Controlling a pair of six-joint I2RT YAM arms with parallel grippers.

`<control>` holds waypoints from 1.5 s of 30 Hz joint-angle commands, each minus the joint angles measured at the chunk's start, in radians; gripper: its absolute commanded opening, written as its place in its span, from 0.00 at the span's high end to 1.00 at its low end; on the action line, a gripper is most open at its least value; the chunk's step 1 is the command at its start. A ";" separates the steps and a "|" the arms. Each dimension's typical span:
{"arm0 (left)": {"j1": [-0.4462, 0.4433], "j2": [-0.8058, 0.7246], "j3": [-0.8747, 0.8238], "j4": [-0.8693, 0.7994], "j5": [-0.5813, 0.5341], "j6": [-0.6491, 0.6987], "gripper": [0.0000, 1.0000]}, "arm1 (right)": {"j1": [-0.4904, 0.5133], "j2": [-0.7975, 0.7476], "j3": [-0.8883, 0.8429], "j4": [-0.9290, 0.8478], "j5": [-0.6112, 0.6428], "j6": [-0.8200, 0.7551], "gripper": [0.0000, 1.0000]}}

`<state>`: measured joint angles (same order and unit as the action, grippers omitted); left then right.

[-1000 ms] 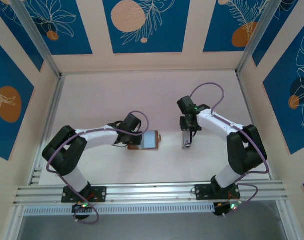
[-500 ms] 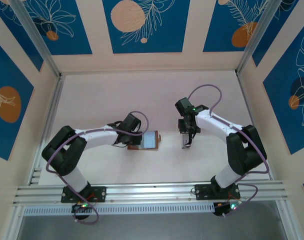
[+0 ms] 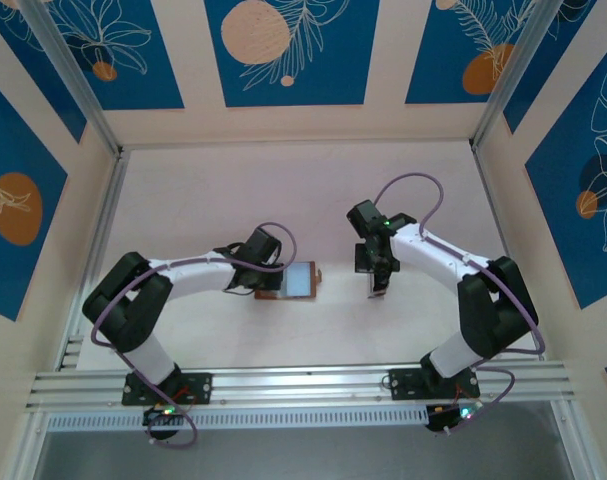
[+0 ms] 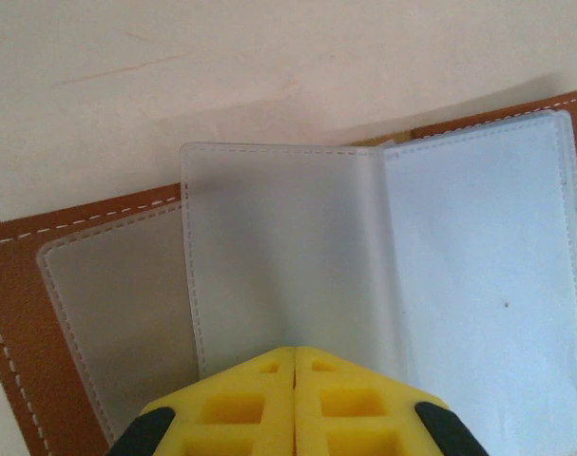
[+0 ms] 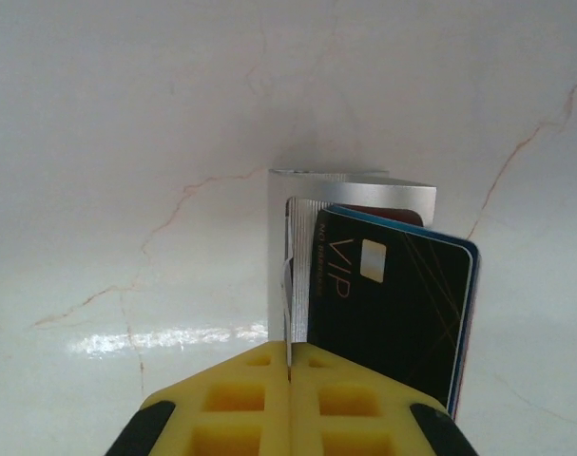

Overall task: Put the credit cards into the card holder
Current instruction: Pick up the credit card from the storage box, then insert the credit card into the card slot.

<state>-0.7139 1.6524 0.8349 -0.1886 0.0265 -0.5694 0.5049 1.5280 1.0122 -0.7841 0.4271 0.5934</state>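
The card holder (image 3: 301,280) lies open left of the table's centre, brown leather (image 4: 22,294) with clear inner pockets (image 4: 488,247). My left gripper (image 3: 274,282) (image 4: 296,353) is shut on its middle pocket leaf (image 4: 288,247), which stands raised. Right of centre, my right gripper (image 3: 379,287) (image 5: 289,353) is shut on the edge of a thin silver credit card (image 5: 288,304), seen edge-on. A black credit card (image 5: 393,294) marked VIP, with a blue edge, stands just right of it. Both rise from a silver ribbed case (image 5: 355,185) on the table.
The pale marble tabletop (image 3: 233,190) has free room behind and in front of both grippers. Cream walls with blue panels (image 3: 283,50) close the back and sides. A metal rail (image 3: 303,385) runs along the near edge by the arm bases.
My right gripper's jaws have closed fully on the thin card and its wrist has shifted slightly left. The left arm and the card holder have not moved.
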 commanded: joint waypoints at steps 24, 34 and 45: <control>-0.004 -0.160 0.045 -0.249 -0.026 0.031 0.92 | 0.148 -0.118 0.075 0.182 -0.337 0.032 1.00; 0.027 -0.050 0.029 -0.207 -0.035 0.043 0.93 | 0.201 0.024 0.091 0.367 -0.443 0.031 1.00; 0.027 -0.074 -0.069 -0.186 -0.053 0.021 0.96 | 0.215 0.134 0.084 0.505 -0.510 0.051 1.00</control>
<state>-0.6945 1.5749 0.8062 -0.3370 -0.0010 -0.5438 0.7128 1.6405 1.0775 -0.3378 -0.0357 0.6285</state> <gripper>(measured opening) 0.050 0.050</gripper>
